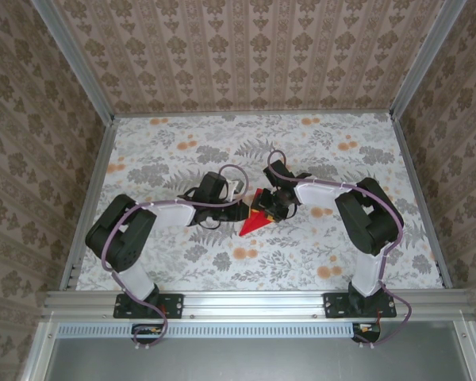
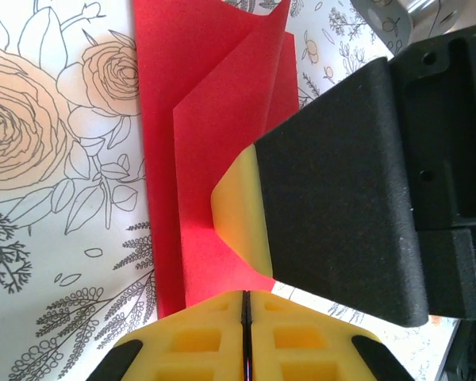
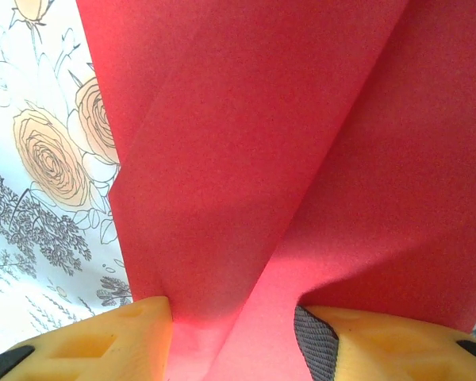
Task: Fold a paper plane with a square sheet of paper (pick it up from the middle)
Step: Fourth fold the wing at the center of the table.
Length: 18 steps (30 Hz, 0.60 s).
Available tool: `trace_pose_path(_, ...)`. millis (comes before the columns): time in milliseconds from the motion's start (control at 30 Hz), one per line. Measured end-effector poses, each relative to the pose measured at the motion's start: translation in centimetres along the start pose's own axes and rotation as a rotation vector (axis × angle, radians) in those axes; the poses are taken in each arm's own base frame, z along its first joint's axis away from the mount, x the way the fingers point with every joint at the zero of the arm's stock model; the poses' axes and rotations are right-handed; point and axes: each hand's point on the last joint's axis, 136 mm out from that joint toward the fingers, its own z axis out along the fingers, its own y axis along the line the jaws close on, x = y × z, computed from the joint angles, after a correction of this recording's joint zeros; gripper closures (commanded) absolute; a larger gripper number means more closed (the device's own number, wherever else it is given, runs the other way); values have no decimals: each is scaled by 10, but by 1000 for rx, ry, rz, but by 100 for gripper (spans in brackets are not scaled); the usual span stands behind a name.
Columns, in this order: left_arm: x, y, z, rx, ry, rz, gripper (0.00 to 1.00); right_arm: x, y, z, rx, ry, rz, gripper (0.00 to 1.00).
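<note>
The table (image 1: 182,135) is covered with a white cloth printed with grey leaves and small orange flowers. In the left wrist view the print is seen close, with a large orange rose (image 2: 16,111) drawn in thin dark lines and grey ferns below it; a similar rose (image 3: 51,155) shows in the right wrist view. Three walls stand around the table, the back wall (image 1: 254,55) and both side walls, all in brown patterned wallpaper. Aluminium posts (image 1: 71,55) rise at the far corners, and an aluminium rail (image 1: 254,300) runs along the near edge.

2 black-and-white arms (image 1: 131,238) with purple cables (image 1: 103,250) and yellow pincer pads (image 2: 198,341).
</note>
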Motion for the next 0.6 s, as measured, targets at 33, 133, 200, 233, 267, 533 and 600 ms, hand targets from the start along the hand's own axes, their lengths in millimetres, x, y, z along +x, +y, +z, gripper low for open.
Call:
trace_pose_path(33,-1,-1,0,5,-1,1,89,0,0,0,0,0,1,48)
trace_pose_path(133,1,0,3,16,8,-1,89,0,0,0,0,0,7,48)
trace_pose_path(200,4,2,6,17,19,-6,89,0,0,0,1,1,10,47)
trace_pose_path(233,5,2,7,19,24,-11,90,0,0,0,2,1,13,47)
trace_pose_path(267,5,2,7,21,26,-15,90,0,0,0,2,2,16,47)
trace_pose_path(533,4,6,10,26,22,-29,93,0,1,2,1,11,25,47)
trace_pose_path(600,5,8,12,23,27,-33,93,0,3,1,-5,13,26,46)
